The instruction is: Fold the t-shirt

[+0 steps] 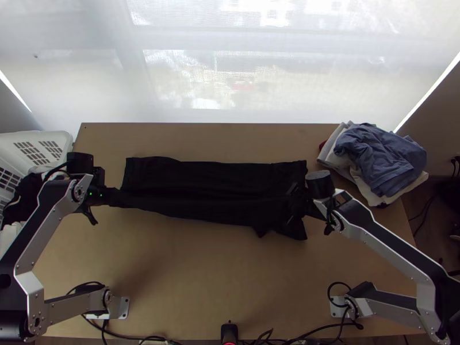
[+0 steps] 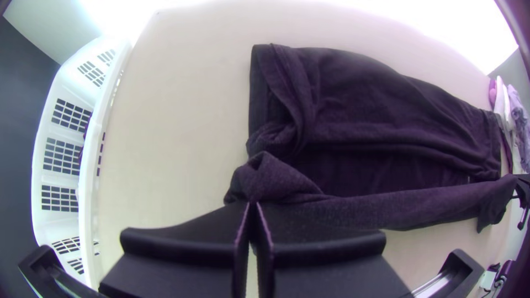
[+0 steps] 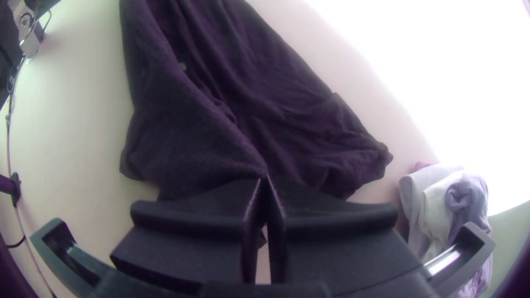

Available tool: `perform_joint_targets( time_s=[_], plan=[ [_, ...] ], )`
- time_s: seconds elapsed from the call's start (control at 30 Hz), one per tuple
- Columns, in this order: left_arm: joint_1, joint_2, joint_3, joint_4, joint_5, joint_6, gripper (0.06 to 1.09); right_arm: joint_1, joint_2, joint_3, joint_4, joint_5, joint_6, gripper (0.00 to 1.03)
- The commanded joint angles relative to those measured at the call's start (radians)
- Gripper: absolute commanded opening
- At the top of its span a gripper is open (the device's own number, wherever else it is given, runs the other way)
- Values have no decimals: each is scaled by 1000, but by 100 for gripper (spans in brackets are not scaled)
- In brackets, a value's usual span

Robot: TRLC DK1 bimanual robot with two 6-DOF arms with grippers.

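The shirt [image 1: 213, 175] lies long across the bench [image 1: 195, 276], the left pincer [image 2: 253, 204] clamped on its edge at 9 o'clock, the right pincer [image 3: 266, 178] at 4. A lengthwise fold seems in hand; next, both should carry that edge evenly toward 12.

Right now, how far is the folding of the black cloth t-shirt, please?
About partway. Done: the black cloth t-shirt lies as a long band, with layers overlapping. In hand: its near side, held at one end by the left black-fingered gripper and towards the other by the right black-fingered gripper. Left: probably laying that side flat, then folding the long band shorter.
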Motion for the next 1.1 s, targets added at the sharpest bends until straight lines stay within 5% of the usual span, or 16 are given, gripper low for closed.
perform_joint_targets(
  time_s=[0.0, 1.07],
  plan=[
    [-22, 126, 122, 4, -1, -17, 9, -95, 170, 123, 41, -20, -46, 3],
    [-39, 496, 513, 7, -58, -8, 9, -225, 575, 476, 57, -40, -116, 3]
  ],
)
